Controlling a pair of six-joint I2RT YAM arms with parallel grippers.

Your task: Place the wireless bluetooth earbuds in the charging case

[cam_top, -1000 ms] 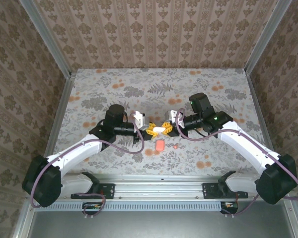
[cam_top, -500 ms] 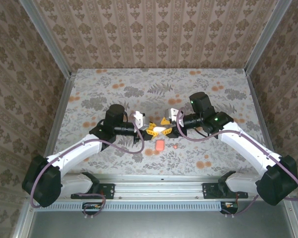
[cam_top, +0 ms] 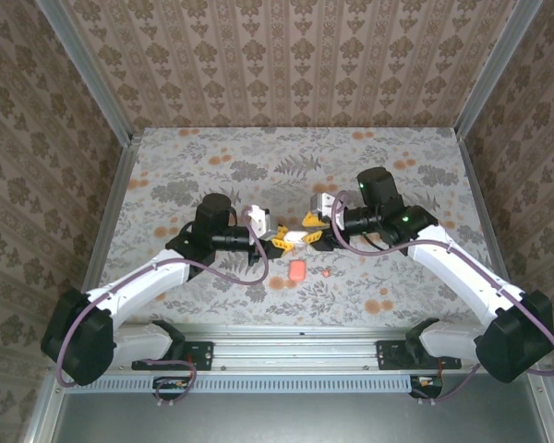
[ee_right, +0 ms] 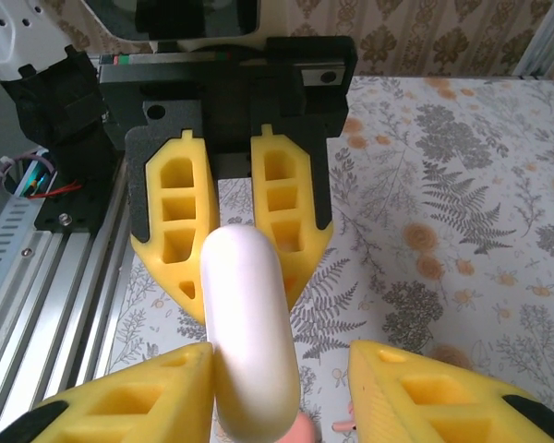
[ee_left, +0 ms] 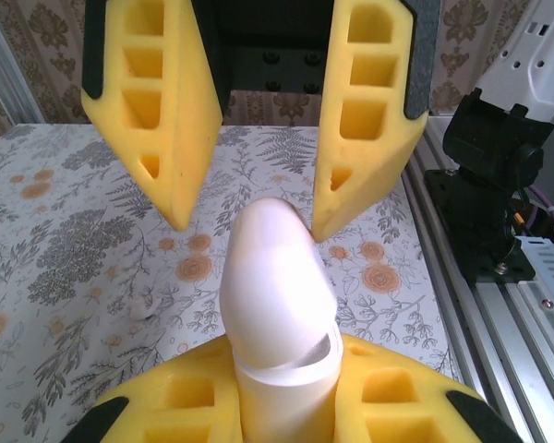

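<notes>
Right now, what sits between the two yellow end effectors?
A white charging case, gripped by the left end effector; both wrist views show it.

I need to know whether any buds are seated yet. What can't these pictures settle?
- white case interior: its own shell hides it in both wrist views, and the left end effector partly covers it in the top view.
- coral case: too small in the top view to tell open or shut.
- coral speck beside it: too small to identify.

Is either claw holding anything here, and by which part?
The left claw grips the white charging case by one end; the right claw stands open around its other end.
</notes>
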